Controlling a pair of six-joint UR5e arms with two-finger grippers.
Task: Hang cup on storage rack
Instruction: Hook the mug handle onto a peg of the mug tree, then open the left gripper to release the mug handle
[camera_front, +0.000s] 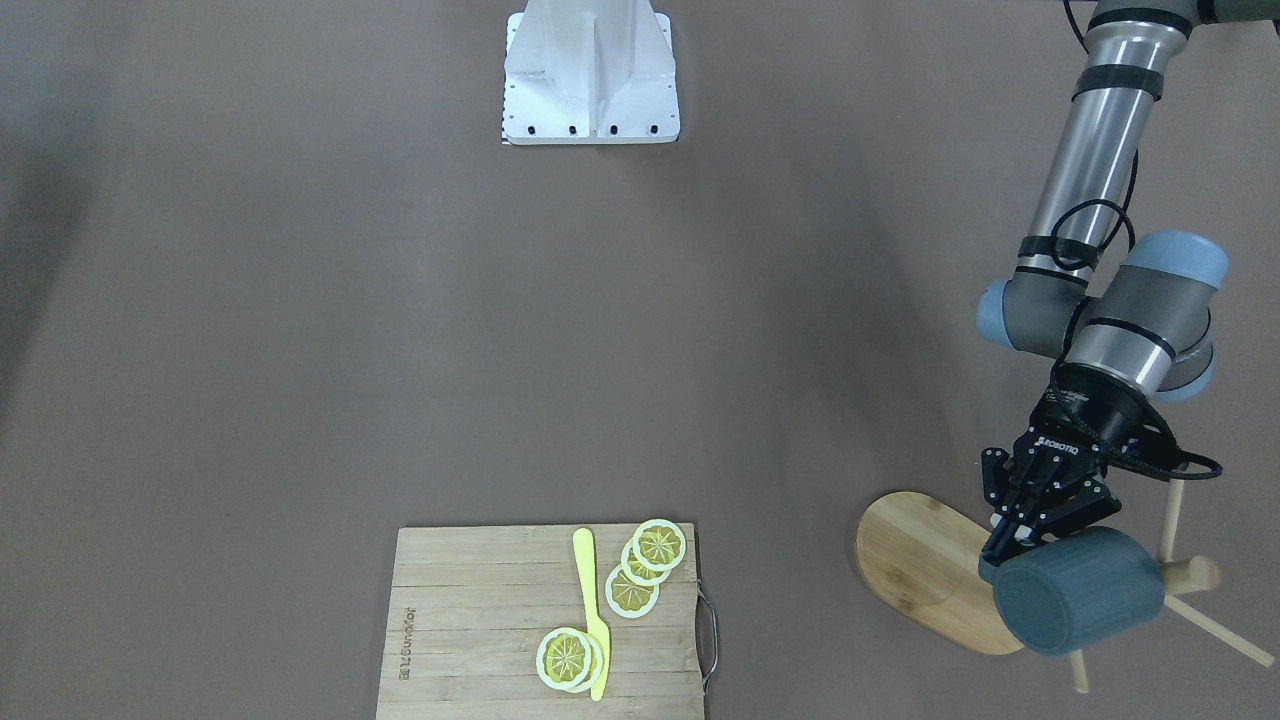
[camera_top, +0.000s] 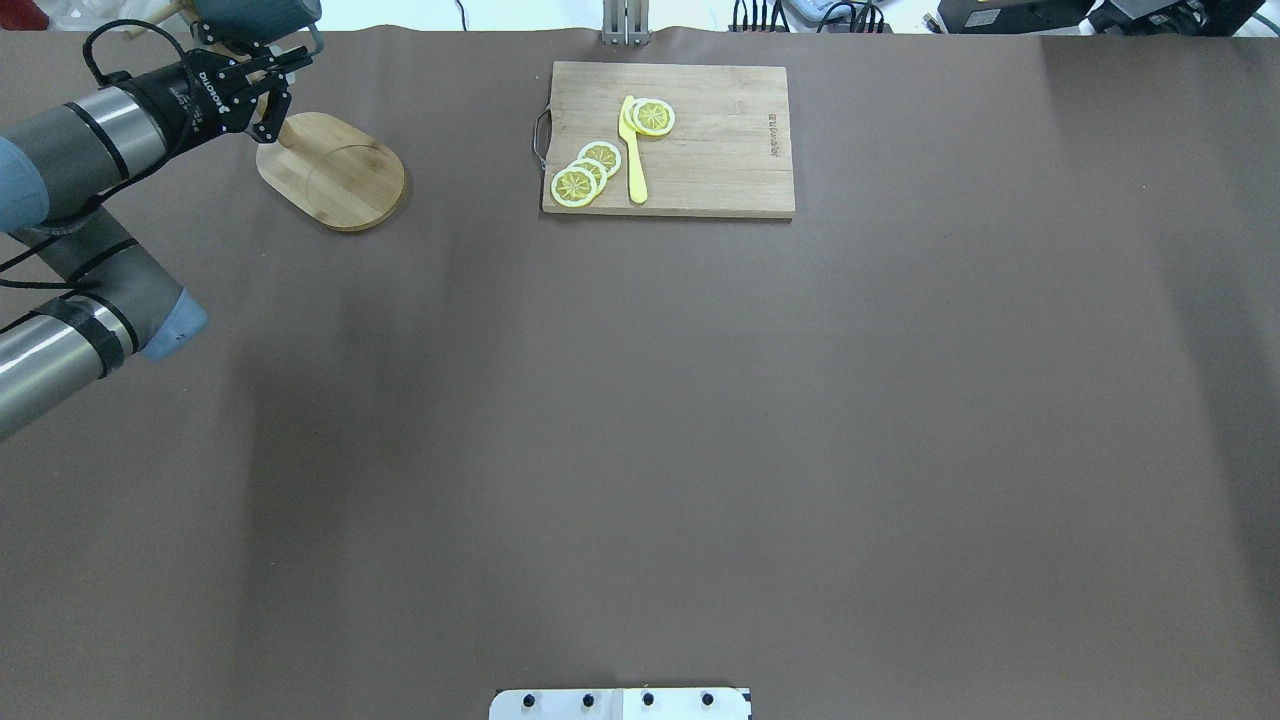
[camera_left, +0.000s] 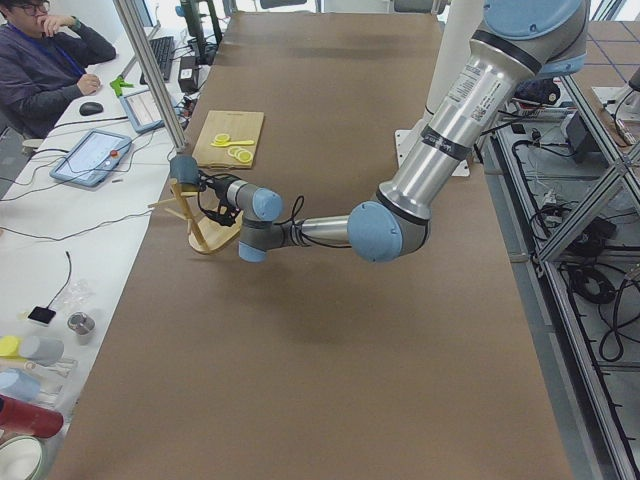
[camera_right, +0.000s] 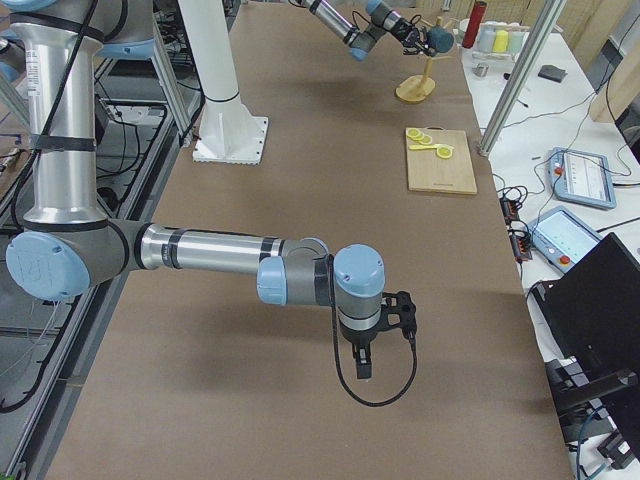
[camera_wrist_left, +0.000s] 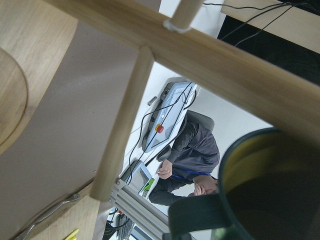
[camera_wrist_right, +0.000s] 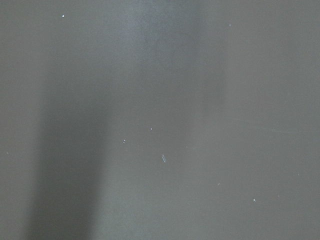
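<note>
**Cup** (camera_front: 1080, 592) — slate blue-grey, cylindrical, mustard-yellow inside, smooth matt wall. It is held off the table on its side, right at the storage rack, over one end of the base and beside the post.

**Storage rack** (camera_front: 915, 560) — light bamboo with visible grain: a flat oval base, a thick round post (camera_wrist_left: 225, 60) and thin smooth dowel pegs (camera_wrist_left: 121, 127) slanting out from it. It looks rigid but light, and would likely shift or tip under a sideways shove.

**Left gripper** (camera_front: 1003, 548) — black, two-finger, clamped on the cup near its rim or handle. The exact bite is hidden.

**Right gripper** (camera_right: 362, 368) — hangs over the bare brown table covering (camera_front: 400, 300), well apart from the rack. Whether its fingers are apart or together cannot be told.

**Step in hand (judged)** — letting go of the cup on the rack. In the left wrist view the handle loop (camera_wrist_left: 200, 217) lies apart from the nearest peg and is not threaded.

**Next move calls for** — opening the fingers to leave the cup on the rack.

**Also present** — a rectangular slatted bamboo cutting board (camera_front: 480, 620) carrying yellow-and-white lemon slices (camera_front: 632, 590) and a yellow plastic knife (camera_front: 592, 610), well apart from the rack.
</note>
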